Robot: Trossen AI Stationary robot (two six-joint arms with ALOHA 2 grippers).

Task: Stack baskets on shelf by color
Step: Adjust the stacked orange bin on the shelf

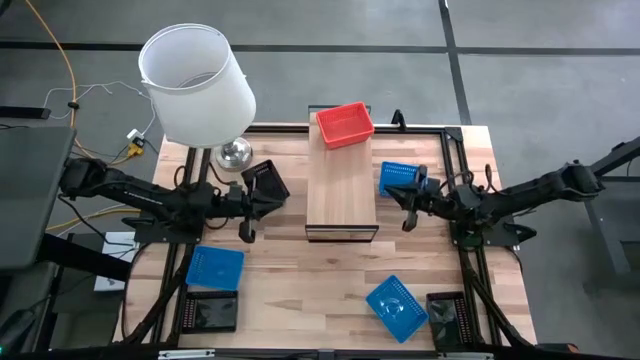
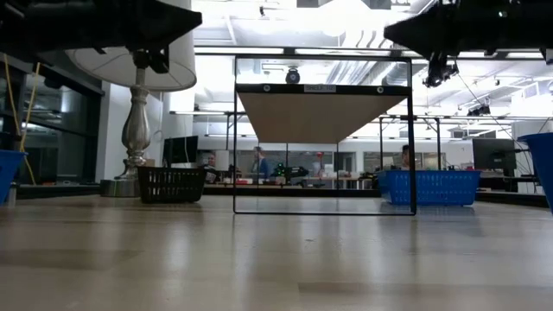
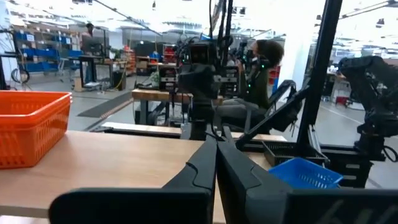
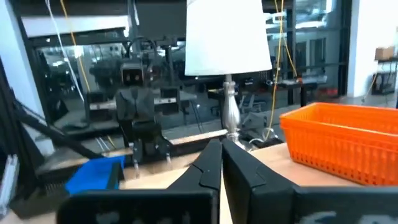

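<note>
High view shows the wooden desk (image 1: 300, 290) from above, with the narrow light-wood shelf (image 1: 341, 195) standing at its middle. A white lamp (image 1: 196, 85) rises at the desk's far left corner. On the far end of the shelf sits one red basket (image 1: 344, 124), upright. A blue basket (image 1: 400, 178) rests on the desk just to the right of the shelf, and a black basket (image 1: 265, 182) sits to the shelf's left, near the lamp base. Two more blue baskets lie toward the near edge: one on the left (image 1: 215, 268), one tilted on the right (image 1: 397, 308). The left end effector (image 1: 246, 232) hangs over the desk left of the shelf, its fingers pressed together and holding nothing. The right end effector (image 1: 408, 222) hangs right of the shelf, near the blue basket there, its fingers likewise closed and empty. People show in the room beyond the desk in the low view.
</note>
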